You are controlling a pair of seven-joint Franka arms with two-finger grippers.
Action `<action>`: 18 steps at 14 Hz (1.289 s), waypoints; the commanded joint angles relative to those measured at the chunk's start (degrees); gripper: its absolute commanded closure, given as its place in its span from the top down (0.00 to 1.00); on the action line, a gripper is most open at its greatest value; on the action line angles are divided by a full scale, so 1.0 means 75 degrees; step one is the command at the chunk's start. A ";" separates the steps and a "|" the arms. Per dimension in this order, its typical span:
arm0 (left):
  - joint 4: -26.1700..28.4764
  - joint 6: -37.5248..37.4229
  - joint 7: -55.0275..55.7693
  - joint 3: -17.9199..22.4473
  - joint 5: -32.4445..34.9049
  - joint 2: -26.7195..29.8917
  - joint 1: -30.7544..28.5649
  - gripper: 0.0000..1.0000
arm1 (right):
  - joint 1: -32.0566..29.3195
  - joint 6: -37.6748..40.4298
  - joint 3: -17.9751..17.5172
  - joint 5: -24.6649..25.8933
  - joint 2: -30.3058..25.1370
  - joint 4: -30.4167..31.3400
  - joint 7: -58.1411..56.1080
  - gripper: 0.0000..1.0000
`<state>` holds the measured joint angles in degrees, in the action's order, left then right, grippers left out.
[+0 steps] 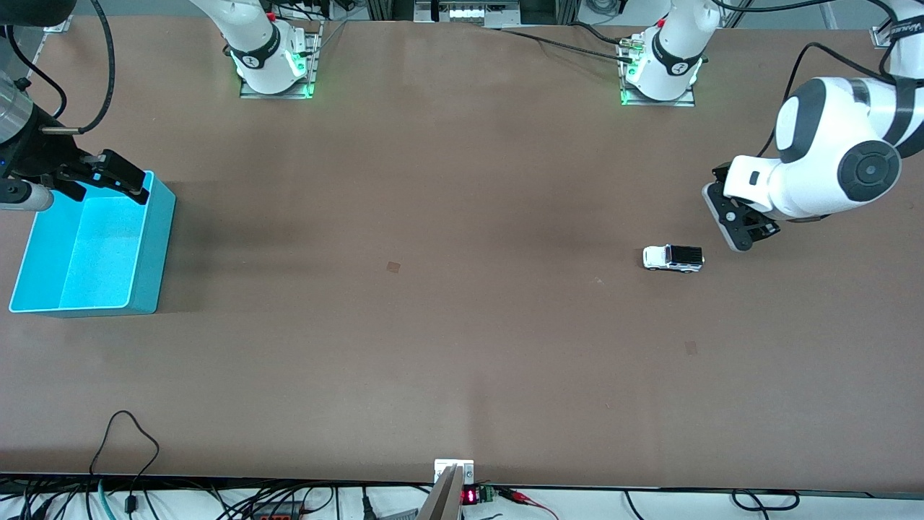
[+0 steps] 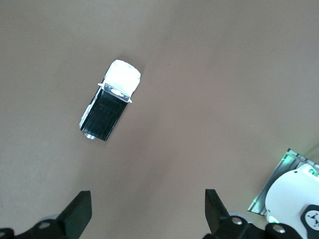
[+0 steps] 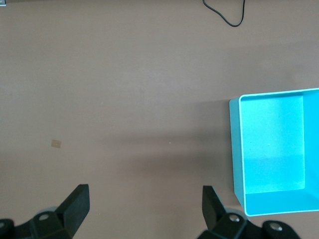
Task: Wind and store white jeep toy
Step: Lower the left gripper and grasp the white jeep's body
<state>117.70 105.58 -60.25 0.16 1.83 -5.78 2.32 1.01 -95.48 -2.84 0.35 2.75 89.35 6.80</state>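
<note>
Brown tabletop, and the small white plastic jeep toy with the black roof sits toward the left arm's end. Left gripper hovers beside it, fingers spread (good); it should centre over the body before pinching. Right gripper waits, spread, beside the cyan plastic bin.

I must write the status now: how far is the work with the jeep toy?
Nothing looks done: the white jeep toy sits on the table, untouched. In hand: the left gripper hangs open beside it. The right gripper, open, waits beside the cyan bin, which holds nothing. Left: grasping, winding, storing.
</note>
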 commanded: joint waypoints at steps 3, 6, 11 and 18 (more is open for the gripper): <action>0.0736 0.1026 -0.1035 0.0014 0.0050 0.0197 -0.0086 1.00 | -0.0065 0.0122 -0.0031 -0.0094 0.0043 -0.0136 -0.0027 1.00; 0.0924 0.1518 -0.1585 0.0014 0.0050 0.0138 -0.0110 1.00 | -0.0065 0.0122 -0.0031 -0.0094 0.0043 -0.0136 -0.0027 1.00; 0.1240 0.2046 -0.2044 0.0014 0.0050 0.0103 -0.0110 1.00 | -0.0065 0.0122 -0.0031 -0.0094 0.0043 -0.0136 -0.0016 1.00; 0.1287 0.2456 -0.2512 0.0003 0.0061 -0.0189 -0.0040 1.00 | -0.0065 0.0133 -0.0031 -0.0094 0.0043 -0.0136 -0.0004 1.00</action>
<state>126.81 121.99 -76.13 0.05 1.89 -6.13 1.91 1.00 -95.44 -2.84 0.35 2.76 89.35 6.81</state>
